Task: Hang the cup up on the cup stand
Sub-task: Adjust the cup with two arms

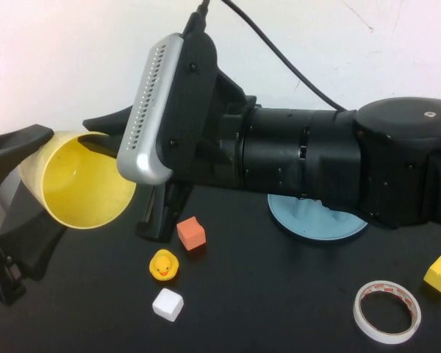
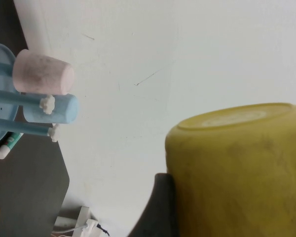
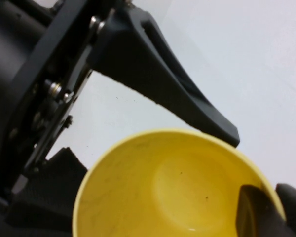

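We see the cup (image 1: 81,180) lifted off the worktop (image 1: 279,294), well left of the cup stand (image 1: 317,220). Left tool (image 1: 44,158) is open around its base; right tool (image 1: 103,136) clenches its rim.

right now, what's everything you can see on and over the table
cup: 1, yellow, held sideways over the table's left
cup stand: 1, light blue, far side, partly behind the right arm
pink cup: 1, on a stand peg
blue cup: 1, on a stand peg
orange cube, white cube, yellow cube: 1 each, on the black table
duck: 1, yellow, between the orange and white cubes
tape roll: 1, white, near right
left gripper: open around the cup
right gripper: at the cup's rim
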Available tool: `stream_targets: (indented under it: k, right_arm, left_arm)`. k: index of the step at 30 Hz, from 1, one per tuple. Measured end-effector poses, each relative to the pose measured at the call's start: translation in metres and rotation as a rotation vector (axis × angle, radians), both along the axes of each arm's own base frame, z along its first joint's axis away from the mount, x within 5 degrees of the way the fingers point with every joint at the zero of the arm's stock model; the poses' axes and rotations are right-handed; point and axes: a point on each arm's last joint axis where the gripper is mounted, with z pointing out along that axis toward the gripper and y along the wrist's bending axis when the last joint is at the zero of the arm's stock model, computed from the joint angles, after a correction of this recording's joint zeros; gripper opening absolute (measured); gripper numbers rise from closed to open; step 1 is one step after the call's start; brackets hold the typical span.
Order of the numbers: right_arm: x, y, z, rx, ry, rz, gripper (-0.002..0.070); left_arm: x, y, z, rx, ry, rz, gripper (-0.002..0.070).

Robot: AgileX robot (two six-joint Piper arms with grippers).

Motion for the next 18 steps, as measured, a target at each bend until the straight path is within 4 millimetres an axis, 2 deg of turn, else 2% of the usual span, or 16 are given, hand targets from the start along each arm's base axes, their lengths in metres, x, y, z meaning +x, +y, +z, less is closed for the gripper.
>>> stream_targets:
  k: [7,10,15,18]
  right_arm:
    - [0.0,0.0,0.0,-0.006,-0.015,-0.003,0.0055]
    - [-0.003,0.002,0.0,-0.001,-0.009,0.011,0.0125]
    - [-0.018,0.01,0.001,0.03,0.029,0.117,0.0314]
    - [-0.021,0.011,0.002,0.041,0.054,0.13,0.0357]
  left_arm:
    - [0.001,0.001,0.0,0.019,-0.013,0.009,0.0615]
    - [0.002,0.003,0.0,0.073,-0.041,0.032,0.0603]
    - [0.004,0.005,-0.002,0.166,-0.081,0.052,0.0575]
    - [0.005,0.006,-0.001,0.194,-0.095,0.066,0.0575]
